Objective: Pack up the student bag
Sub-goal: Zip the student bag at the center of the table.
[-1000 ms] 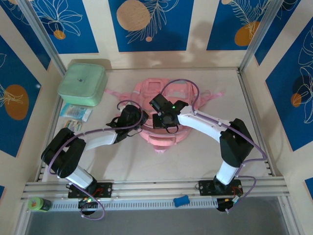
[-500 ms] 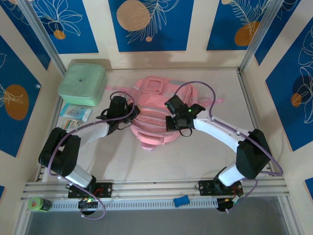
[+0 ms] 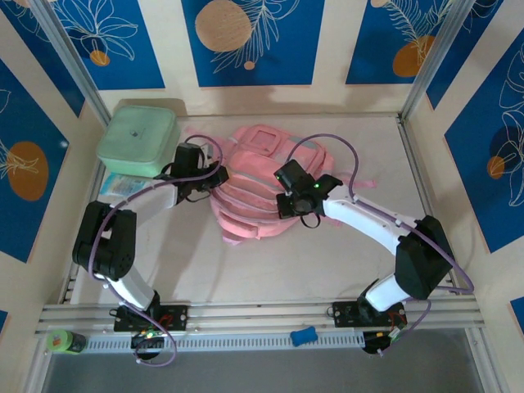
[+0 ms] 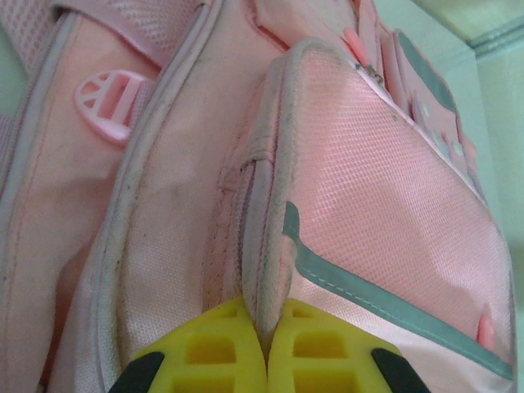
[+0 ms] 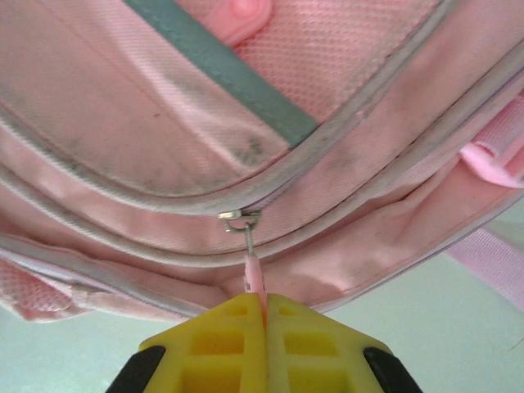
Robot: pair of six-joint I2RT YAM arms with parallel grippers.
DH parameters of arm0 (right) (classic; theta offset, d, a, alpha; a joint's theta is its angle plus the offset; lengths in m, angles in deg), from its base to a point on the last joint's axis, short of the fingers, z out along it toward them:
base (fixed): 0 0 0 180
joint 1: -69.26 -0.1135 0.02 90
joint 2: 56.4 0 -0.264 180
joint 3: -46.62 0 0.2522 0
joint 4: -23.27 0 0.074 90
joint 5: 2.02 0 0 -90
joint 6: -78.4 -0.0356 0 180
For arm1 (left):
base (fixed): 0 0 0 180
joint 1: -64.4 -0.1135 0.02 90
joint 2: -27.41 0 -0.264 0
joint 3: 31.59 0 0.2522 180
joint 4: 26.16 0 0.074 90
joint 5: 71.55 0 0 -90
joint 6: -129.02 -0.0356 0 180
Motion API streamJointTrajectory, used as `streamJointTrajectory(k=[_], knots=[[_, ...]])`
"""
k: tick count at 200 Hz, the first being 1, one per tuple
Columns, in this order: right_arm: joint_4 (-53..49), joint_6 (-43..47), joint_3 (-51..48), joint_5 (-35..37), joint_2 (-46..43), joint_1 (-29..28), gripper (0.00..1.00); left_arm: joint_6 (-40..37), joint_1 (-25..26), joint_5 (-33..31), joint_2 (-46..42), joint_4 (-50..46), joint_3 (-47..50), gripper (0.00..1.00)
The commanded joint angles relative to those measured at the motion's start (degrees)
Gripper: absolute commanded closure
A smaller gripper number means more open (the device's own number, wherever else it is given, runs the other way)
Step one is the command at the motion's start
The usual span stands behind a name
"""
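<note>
The student bag (image 3: 254, 205), a soft pink backpack with grey-blue trim, lies in the middle of the table between both arms. My left gripper (image 3: 214, 177) is at the bag's left side. In the left wrist view this gripper (image 4: 264, 318) is shut on a piped seam edge (image 4: 266, 246) of the bag. My right gripper (image 3: 284, 199) is over the bag's right half. In the right wrist view it (image 5: 264, 301) is shut on the pink zipper pull (image 5: 255, 274), which hangs from the metal slider (image 5: 239, 216) on a shut zipper line.
A mint-green square box (image 3: 139, 141) stands at the back left, close to my left arm. Flat packets (image 3: 121, 185) lie just in front of it. A green bottle (image 3: 65, 341) and a small blue thing (image 3: 304, 336) rest on the front rail. Metal frame posts border the table.
Both grippers have moved apart while staying shut. The bag now lies stretched wider, and my left arm has swung toward the green box.
</note>
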Motion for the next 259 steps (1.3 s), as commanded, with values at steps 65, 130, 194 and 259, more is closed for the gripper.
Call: streamJointTrajectory(k=[65, 130, 194, 259], knots=[[4.78, 8.06, 1.31, 6.61, 3.69, 7.46, 1.00, -13.77, -3.25, 2.62, 3.86, -2.93, -5.35, 1.00], [7.27, 10.18, 1.37, 1.23, 0.82, 7.72, 1.00, -12.80, -3.28, 3.39, 2.89, -2.90, -5.33, 1.00], [12.84, 13.71, -4.52, -9.34, -0.79, 7.31, 0.60, -12.21, -3.22, 3.60, 3.12, -2.88, -6.49, 1.00], [12.44, 13.64, -2.38, -8.07, 3.80, 9.64, 0.53, -12.29, -3.25, 3.26, 2.90, -3.28, -7.05, 1.00]])
